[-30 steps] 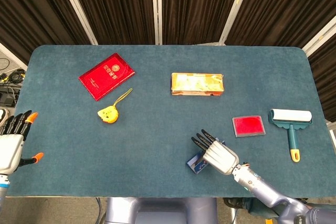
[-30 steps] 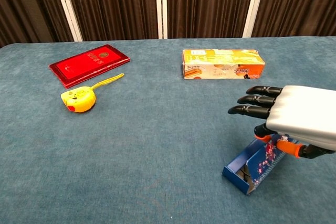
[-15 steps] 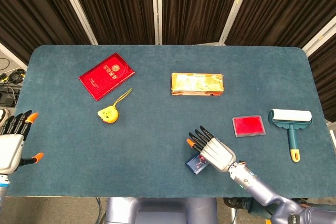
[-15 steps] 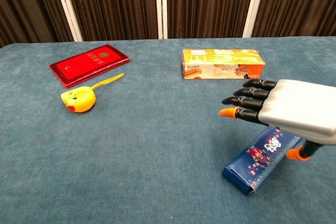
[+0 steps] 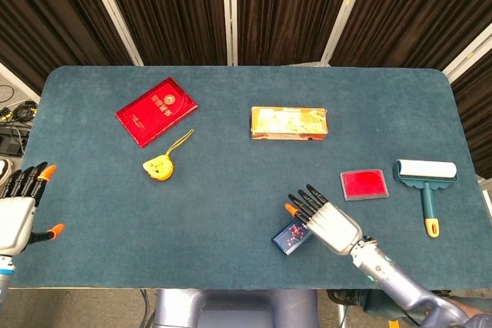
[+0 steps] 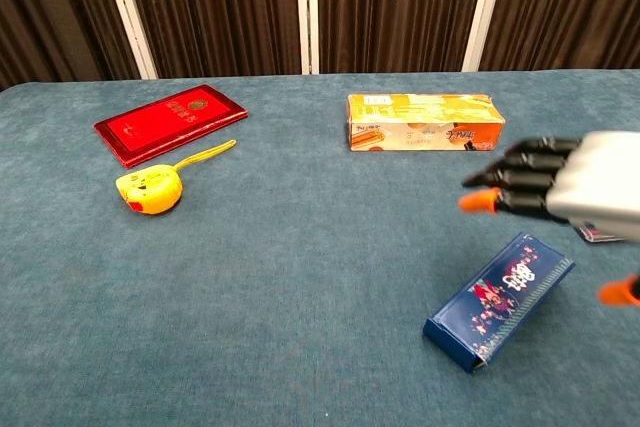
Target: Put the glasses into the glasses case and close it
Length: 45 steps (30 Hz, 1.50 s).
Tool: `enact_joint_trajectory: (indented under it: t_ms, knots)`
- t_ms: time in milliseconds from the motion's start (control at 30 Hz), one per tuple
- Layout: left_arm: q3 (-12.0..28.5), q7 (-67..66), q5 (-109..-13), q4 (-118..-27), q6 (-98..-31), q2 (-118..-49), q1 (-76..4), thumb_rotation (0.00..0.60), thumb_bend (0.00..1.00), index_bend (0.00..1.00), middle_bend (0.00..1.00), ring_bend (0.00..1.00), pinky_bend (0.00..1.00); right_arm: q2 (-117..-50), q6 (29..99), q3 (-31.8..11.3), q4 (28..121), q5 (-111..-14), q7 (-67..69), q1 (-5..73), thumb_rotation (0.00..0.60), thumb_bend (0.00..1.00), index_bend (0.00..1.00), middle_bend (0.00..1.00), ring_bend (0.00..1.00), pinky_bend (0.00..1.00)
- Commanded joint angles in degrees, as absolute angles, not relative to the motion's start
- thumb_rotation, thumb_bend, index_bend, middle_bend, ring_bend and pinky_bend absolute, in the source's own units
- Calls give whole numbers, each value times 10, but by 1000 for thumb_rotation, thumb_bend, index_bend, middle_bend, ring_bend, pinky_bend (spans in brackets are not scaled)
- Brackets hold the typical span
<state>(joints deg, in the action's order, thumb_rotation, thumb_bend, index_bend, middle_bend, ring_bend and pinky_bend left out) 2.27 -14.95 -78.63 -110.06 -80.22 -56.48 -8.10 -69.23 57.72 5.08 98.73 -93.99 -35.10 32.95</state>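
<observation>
The blue patterned glasses case (image 5: 290, 237) (image 6: 500, 299) lies on the teal table near the front edge with its lid down. No glasses show in either view. My right hand (image 5: 327, 220) (image 6: 570, 192) hovers just right of and above the case, fingers spread and holding nothing. It does not touch the case. At the table's front left corner my left hand (image 5: 19, 209) stays open and empty; only the head view shows it.
A red booklet (image 5: 156, 111) and a yellow tape measure (image 5: 158, 167) lie at the left. An orange box (image 5: 289, 123) sits mid-table. A small red pad (image 5: 364, 184) and a lint roller (image 5: 425, 182) lie at the right.
The case stood open under my right hand a second ago; its lid is now down. The right hand has lifted off and drifted right. The left hand has not moved.
</observation>
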Motion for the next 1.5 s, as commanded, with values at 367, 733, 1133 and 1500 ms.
enact_joint_trajectory:
  t_ms: [367, 733, 1133, 1500]
  knots:
    - [22, -161, -781, -1100, -801, -571, -82, 600, 0, 0, 0, 0, 0, -757, 507, 49, 920, -940, -333, 362, 600, 0, 0, 0, 0, 0]
    - [24, -152, -777, -1097, -798, -567, -83, 600, 0, 0, 0, 0, 0, -795, 472, 33, 900, -905, -363, 378, 600, 6, 31, 37, 9, 33]
    - [23, -149, -778, -1096, -796, -567, -83, 600, 0, 0, 0, 0, 0, -804, 498, 34, 887, -921, -344, 377, 600, 360, 498, 444, 310, 208]
    - [23, -151, -778, -1097, -796, -567, -83, 600, 0, 0, 0, 0, 0, -795, 511, 29, 901, -908, -362, 370, 600, 44, 13, 11, 10, 13]
